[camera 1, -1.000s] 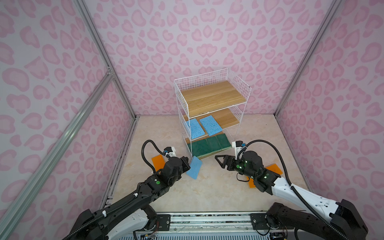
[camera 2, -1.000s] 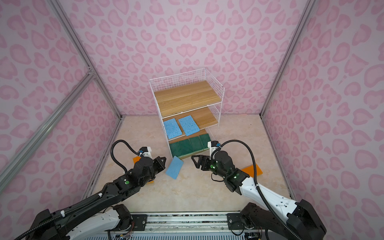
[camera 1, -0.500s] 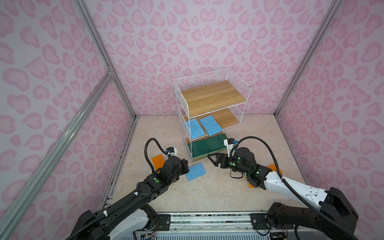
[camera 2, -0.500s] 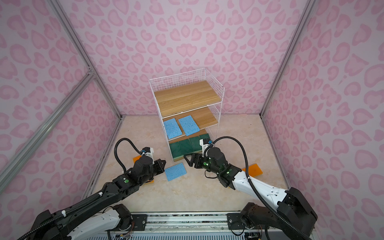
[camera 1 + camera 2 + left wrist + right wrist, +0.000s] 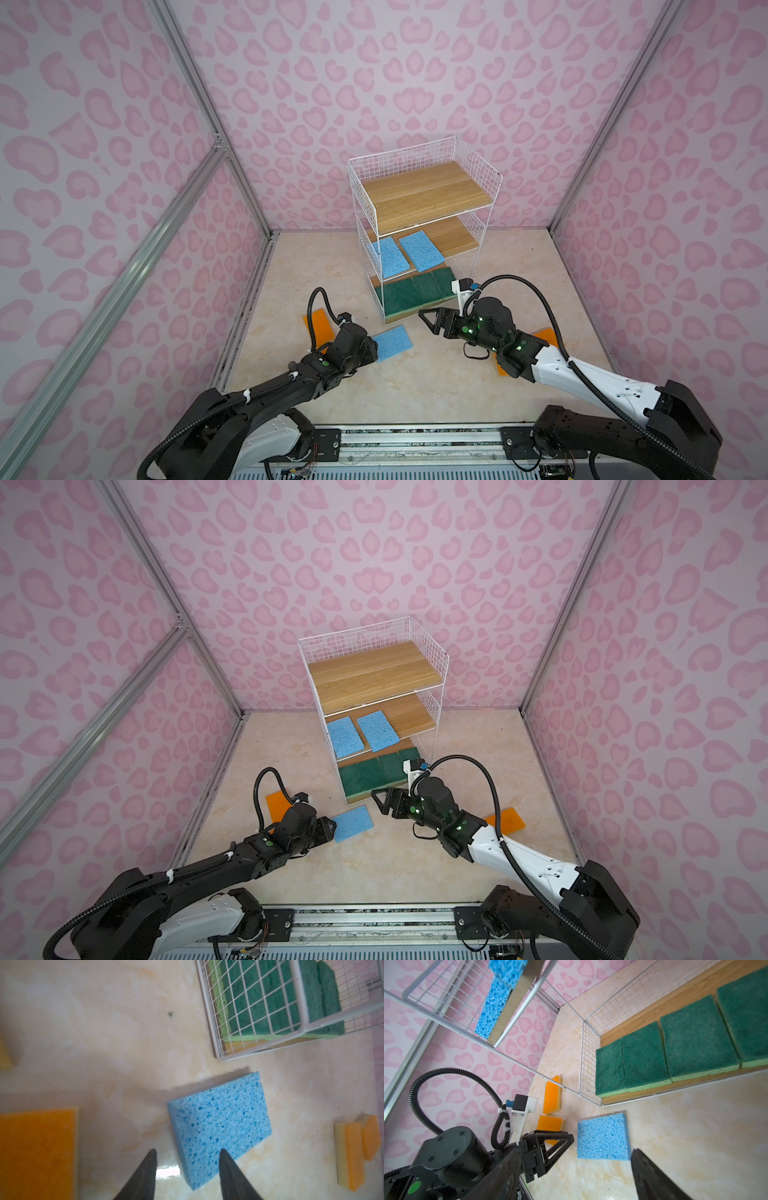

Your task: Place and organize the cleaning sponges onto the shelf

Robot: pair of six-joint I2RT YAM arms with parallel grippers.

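Table (image 5: pixel 415 386) in a cream marbled finish is carrying everything, with pink patterned walls (image 5: pixel 415 62) closing it in on three sides. Toward the back the shelf (image 5: pixel 424 195) is standing upright, a white wire rack holding three stepped wooden boards, and its top board is lying bare. Four green sponges (image 5: pixel 695 1047) are lying dark face up in a row along the lowest board, edge against edge. Two blue sponges (image 5: pixel 420 250) are resting flat, side by side with a narrow gap, on the left part of the middle board. A loose blue sponge (image 5: pixel 220 1122) is lying flat on the table just in front of the shelf's front left corner, apart from the wire. Orange sponges (image 5: pixel 276 804) are lying on the table out to both sides, some near the left arm and some partly hidden by the right arm. The left end effector (image 5: pixel 187 1152) is hovering low at the loose blue sponge's near corner with its fingers standing apart and pinching nothing; whether a fingertip is touching the sponge cannot be told. The right end effector (image 5: pixel 428 321) is pointing at the same sponge from the opposite side, close to the shelf's lower front edge, its jaws spread wide and empty.
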